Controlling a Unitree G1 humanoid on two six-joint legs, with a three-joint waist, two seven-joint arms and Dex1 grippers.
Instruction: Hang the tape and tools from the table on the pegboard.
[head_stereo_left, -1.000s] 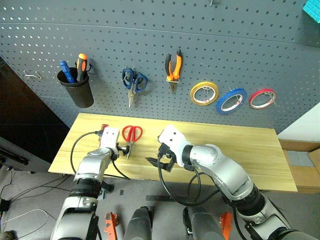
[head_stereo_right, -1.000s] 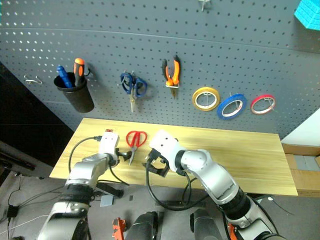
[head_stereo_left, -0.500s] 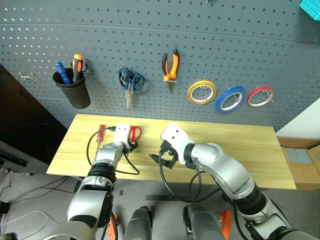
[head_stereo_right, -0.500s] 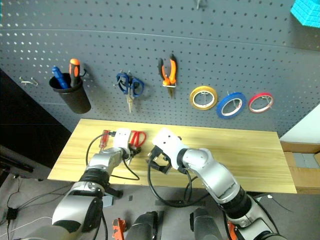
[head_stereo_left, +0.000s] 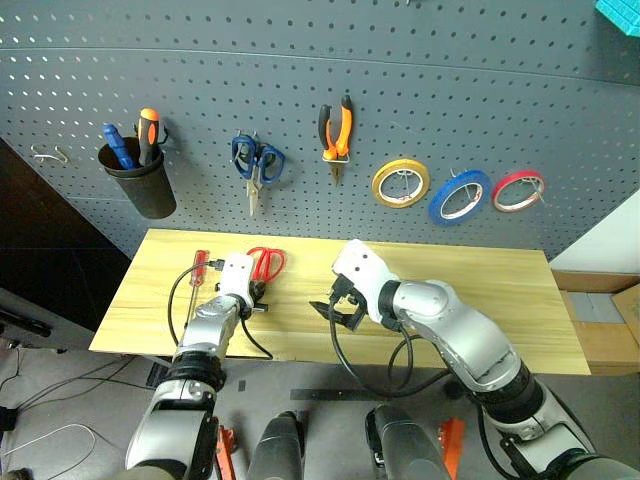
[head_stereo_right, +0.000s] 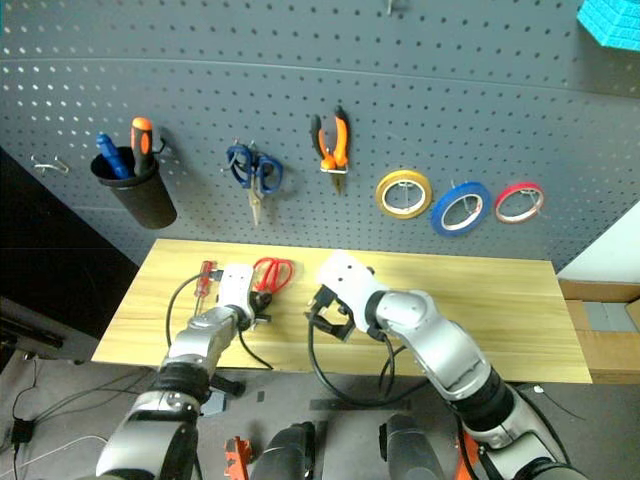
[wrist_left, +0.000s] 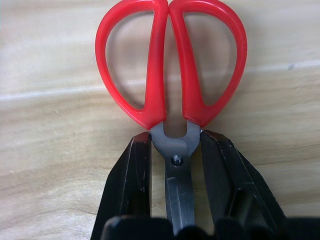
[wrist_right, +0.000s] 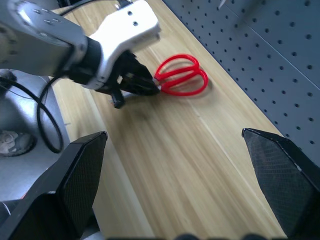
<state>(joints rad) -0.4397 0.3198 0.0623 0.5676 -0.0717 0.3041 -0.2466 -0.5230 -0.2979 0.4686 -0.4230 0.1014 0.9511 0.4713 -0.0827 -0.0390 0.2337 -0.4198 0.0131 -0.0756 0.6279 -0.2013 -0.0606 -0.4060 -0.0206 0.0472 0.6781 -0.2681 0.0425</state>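
Left wrist view had the left gripper (wrist_left: 175, 150) clamped on the red-handled scissors (wrist_left: 170, 65), its two black fingers (wrist_left: 132, 170) pressed against either side of the metal shank just above the pivot screw. The scissors lay flat on the desk (wrist_left: 45, 140), blades shut and running back between the fingers, the two smooth glossy plastic loops pointing away from the gripper toward the pegboard (head_stereo_left: 420, 60). The desk was pale yellowish wood grain, matte, with long straight seams.

Just beside the scissors, on the side toward the desk's left end, lay the slim screwdriver (head_stereo_left: 198, 272) with its translucent red handle, also flat on the wood. To the right of the scissors hovered the right gripper (head_stereo_left: 333, 310), its jaws spread wide with nothing between them, above bare desk near the front edge. The desk to the right of that gripper stretched bare to its far corner.

On the pegboard above the scissors hung blue-handled scissors (head_stereo_left: 255, 160), then orange-and-black pliers (head_stereo_left: 337, 130), a yellow roll (head_stereo_left: 401, 184), the blue tape (head_stereo_left: 459, 196) and a red-pink roll (head_stereo_left: 520, 190). A black cup (head_stereo_left: 135, 180) with two screwdrivers hung further left.
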